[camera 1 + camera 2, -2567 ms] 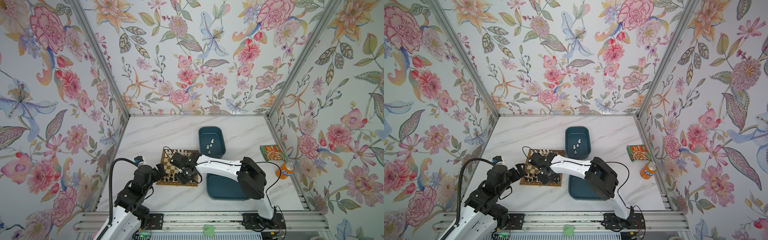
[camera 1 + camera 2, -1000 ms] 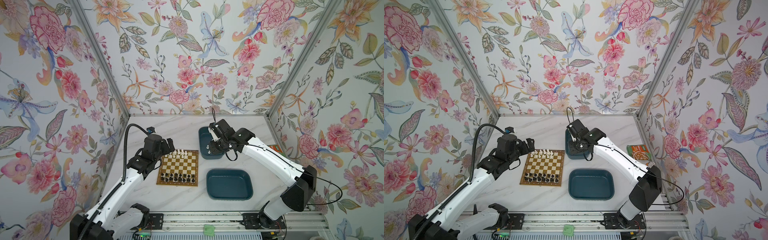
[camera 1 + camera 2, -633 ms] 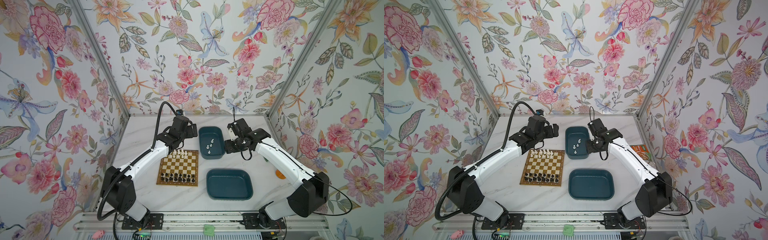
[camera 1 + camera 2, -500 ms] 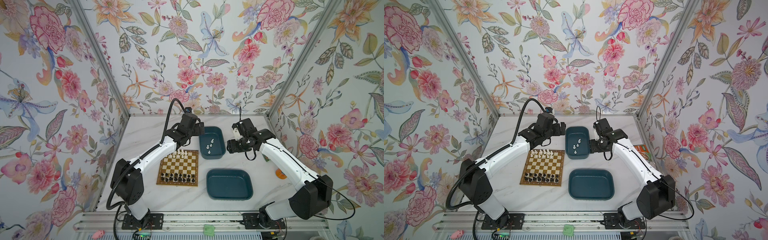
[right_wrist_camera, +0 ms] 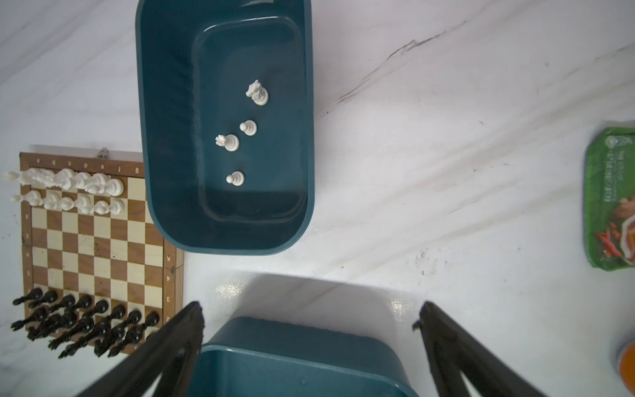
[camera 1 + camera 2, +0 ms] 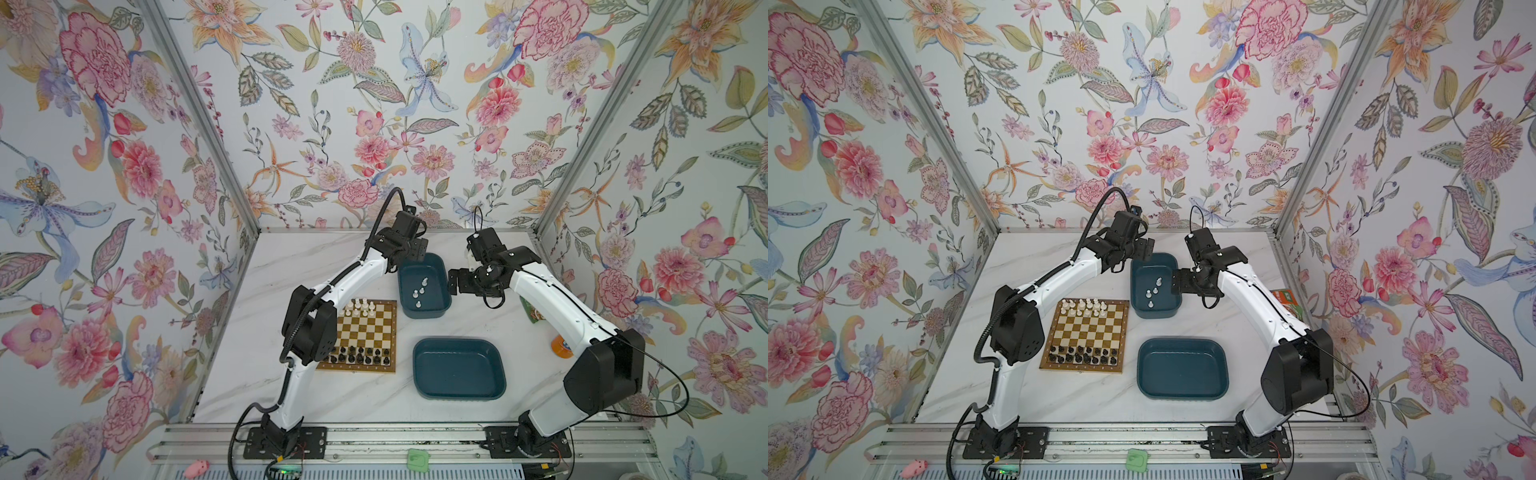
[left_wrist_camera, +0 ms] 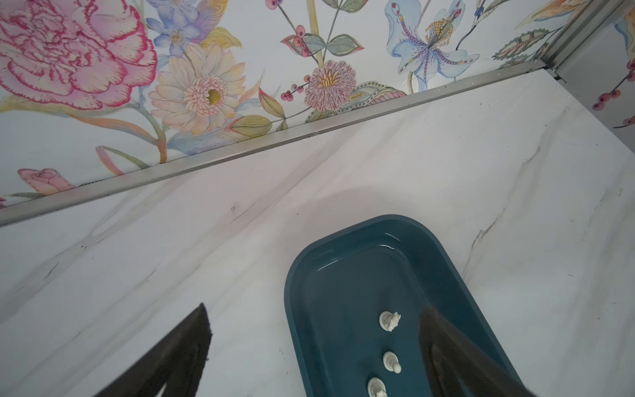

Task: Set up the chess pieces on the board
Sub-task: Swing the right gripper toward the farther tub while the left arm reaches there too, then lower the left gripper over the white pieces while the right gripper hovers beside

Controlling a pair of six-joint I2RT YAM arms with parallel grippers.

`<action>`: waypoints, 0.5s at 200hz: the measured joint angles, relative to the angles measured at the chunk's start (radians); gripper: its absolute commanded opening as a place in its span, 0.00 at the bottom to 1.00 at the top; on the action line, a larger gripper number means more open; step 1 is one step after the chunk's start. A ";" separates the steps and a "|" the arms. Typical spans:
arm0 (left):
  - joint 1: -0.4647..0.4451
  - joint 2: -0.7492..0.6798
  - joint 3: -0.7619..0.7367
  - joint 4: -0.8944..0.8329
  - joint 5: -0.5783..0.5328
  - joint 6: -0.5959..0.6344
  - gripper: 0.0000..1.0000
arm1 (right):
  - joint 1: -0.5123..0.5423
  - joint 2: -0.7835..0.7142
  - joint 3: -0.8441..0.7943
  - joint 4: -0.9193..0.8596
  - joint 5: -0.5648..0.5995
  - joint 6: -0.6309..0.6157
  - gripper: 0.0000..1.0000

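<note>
The board [image 6: 365, 332] [image 6: 1086, 332] [image 5: 92, 240] carries white chess pieces [image 6: 360, 308] [image 5: 68, 189] on its two far rows and black chess pieces [image 6: 361, 355] [image 5: 86, 323] on its two near rows. Several loose white pieces [image 6: 419, 291] [image 5: 240, 137] [image 7: 389, 321] lie in the far teal tub [image 6: 426, 313] [image 6: 1154, 313] [image 7: 343, 257]. My left gripper [image 6: 415, 254] [image 7: 313, 307] hangs open over that tub's far left corner, holding nothing. My right gripper [image 6: 456, 286] [image 5: 310, 304] stands open and empty just right of the tub.
A second teal tub [image 6: 459, 395] [image 5: 292, 361] sits empty near the front, right of the board. A green snack packet [image 6: 534, 311] [image 5: 611, 199] and an orange bottle [image 6: 561, 347] lie by the right wall. The back wall runs close behind the left gripper.
The left arm swung from the board's left edge rightward to the far tub. The right gripper rose from over the board and moved to the far tub's right side.
</note>
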 measured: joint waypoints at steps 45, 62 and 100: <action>0.000 0.091 0.082 -0.047 0.049 0.084 0.86 | 0.003 0.033 0.018 -0.003 0.046 0.074 0.99; 0.000 0.135 0.142 -0.070 0.066 0.092 0.82 | -0.003 0.035 0.019 -0.003 0.045 0.082 0.99; -0.005 0.246 0.299 -0.123 0.094 0.084 0.72 | -0.019 0.090 0.054 -0.027 0.008 0.071 0.99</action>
